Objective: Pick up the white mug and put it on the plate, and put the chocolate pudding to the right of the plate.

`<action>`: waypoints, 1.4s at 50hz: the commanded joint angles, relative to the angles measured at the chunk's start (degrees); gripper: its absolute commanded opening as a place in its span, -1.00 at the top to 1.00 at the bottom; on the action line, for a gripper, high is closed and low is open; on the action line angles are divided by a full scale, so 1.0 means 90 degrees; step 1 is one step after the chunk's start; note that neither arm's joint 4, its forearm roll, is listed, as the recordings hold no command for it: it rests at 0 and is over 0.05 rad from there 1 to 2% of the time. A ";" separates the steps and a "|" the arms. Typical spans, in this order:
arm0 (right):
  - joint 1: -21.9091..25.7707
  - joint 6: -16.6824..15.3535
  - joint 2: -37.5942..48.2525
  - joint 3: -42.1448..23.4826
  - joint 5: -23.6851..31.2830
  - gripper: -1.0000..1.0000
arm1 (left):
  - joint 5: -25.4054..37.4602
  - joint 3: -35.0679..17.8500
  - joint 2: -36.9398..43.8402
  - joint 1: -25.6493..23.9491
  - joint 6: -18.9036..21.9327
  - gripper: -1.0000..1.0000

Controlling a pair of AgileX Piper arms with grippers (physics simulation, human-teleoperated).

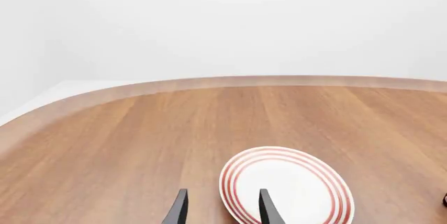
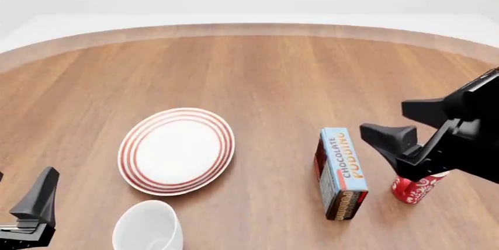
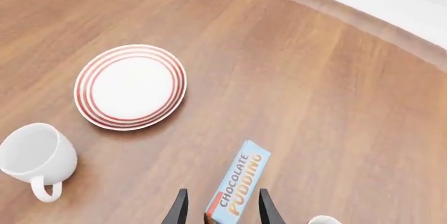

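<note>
Left gripper (image 2: 35, 209): sits at the near left corner of the front view, low over the table (image 2: 273, 69). Its wrist view shows 2 dark fingers (image 1: 178, 211) set apart with nothing between them, aimed at the near left rim of the plate (image 2: 176, 150).

White mug (image 2: 148, 226): stands upright, mouth up, at the near edge of the front view, just near of the plate and apart from it. In the right wrist view its loop handle points toward the near side. It lies to the right of the left gripper, outside the jaws.

Plate: lies flat and bare, left of centre. Open wood surrounds it on the far side and to its right.

Chocolate pudding (image 2: 342, 171): lies flat, blue face up, right of the plate with a clear gap between. Its long axis runs near to far, slightly tilted.

Right gripper (image 2: 413, 127): hovers above the table, right of the carton. Jaws spread; in its wrist view the near end of the carton sits between the 2 fingers (image 3: 265, 208), untouched.

Red mug (image 2: 413, 187): stands just right of the carton, partly hidden by the right gripper.
</note>
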 commanded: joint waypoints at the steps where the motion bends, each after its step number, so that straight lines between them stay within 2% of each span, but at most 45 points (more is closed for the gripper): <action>1: -0.0027 0.0323 0.0365 -0.0213 0.0289 -1.00 | 0.0000 0.0000 0.0000 0.0000 0.0000 -1.00; 7: -0.0143 0.0233 0.0470 -0.0255 0.0381 -1.00 | 0.0000 0.0000 0.0000 0.0000 0.0000 -1.00; 9: -0.0193 0.0354 0.0523 -0.0293 0.0409 -1.00 | 0.0000 0.0000 0.0000 0.0000 0.0000 -1.00; 12: -0.0277 0.0286 0.0585 -0.0289 0.0447 -1.00 | 0.0000 0.0000 0.0000 0.0000 0.0000 -1.00; 13: -0.0314 0.0380 0.0630 -0.0301 0.0489 -1.00 | 0.0000 0.0000 0.0000 0.0000 0.0000 -1.00; 18: -0.0437 0.0317 0.0655 -0.0331 0.0595 -1.00 | 0.0000 0.0000 0.0000 0.0000 0.0000 -1.00; 22: -0.0566 0.0137 0.0724 -0.0370 0.0664 -1.00 | 0.0000 0.0000 0.0000 0.0000 0.0000 -1.00; 29: -0.0601 0.0159 0.0870 -0.0408 0.0675 -1.00 | 0.0000 0.0000 0.0000 0.0000 0.0000 -1.00; 36: -0.0575 0.0299 0.1160 -0.0494 0.0591 -1.00 | 0.0000 0.0000 0.0000 0.0000 0.0000 -1.00; 38: -0.0560 0.0442 0.1267 -0.0552 0.0563 -1.00 | 0.0000 0.0000 0.0000 0.0000 0.0000 -1.00; 41: -0.0565 0.0410 0.1307 -0.0600 0.0567 -1.00 | 0.0000 0.0000 0.0000 0.0000 0.0000 -1.00; 43: -0.0521 0.0653 0.1359 -0.0654 0.0555 -1.00 | 0.0000 0.0000 0.0000 0.0000 0.0000 -1.00; 44: -0.0518 0.0630 0.1385 -0.0670 0.0539 -1.00 | 0.0000 0.0000 0.0000 0.0000 0.0000 -1.00; 45: -0.0453 0.0810 0.1428 -0.0709 0.0515 -1.00 | 0.0000 0.0000 0.0000 0.0000 0.0000 -1.00; 47: -0.0481 0.0735 0.1490 -0.0721 0.0472 -1.00 | 0.0000 0.0000 0.0000 0.0000 0.0000 -1.00; 49: -0.0453 0.0895 0.1562 -0.0730 0.0424 -1.00 | 0.0000 0.0000 0.0000 0.0000 0.0000 -1.00; 51: -0.0479 0.0875 0.1628 -0.0733 0.0378 -1.00 | 0.0000 0.0000 0.0000 0.0000 0.0000 -1.00; 52: -0.0475 0.1001 0.1657 -0.0737 0.0367 -1.00 | 0.0000 0.0000 0.0000 0.0000 0.0000 -1.00; 58: -0.0540 0.1026 0.1807 -0.0701 0.0272 -1.00 | 0.0000 0.0000 0.0000 0.0000 0.0000 -1.00; 60: -0.0553 0.1156 0.1872 -0.0696 0.0233 -1.00 | 0.0000 0.0000 0.0000 0.0000 0.0000 -1.00; 70: -0.0675 0.1061 0.2180 -0.0529 0.0075 -1.00 | 0.0000 0.0000 0.0000 0.0000 0.0000 -1.00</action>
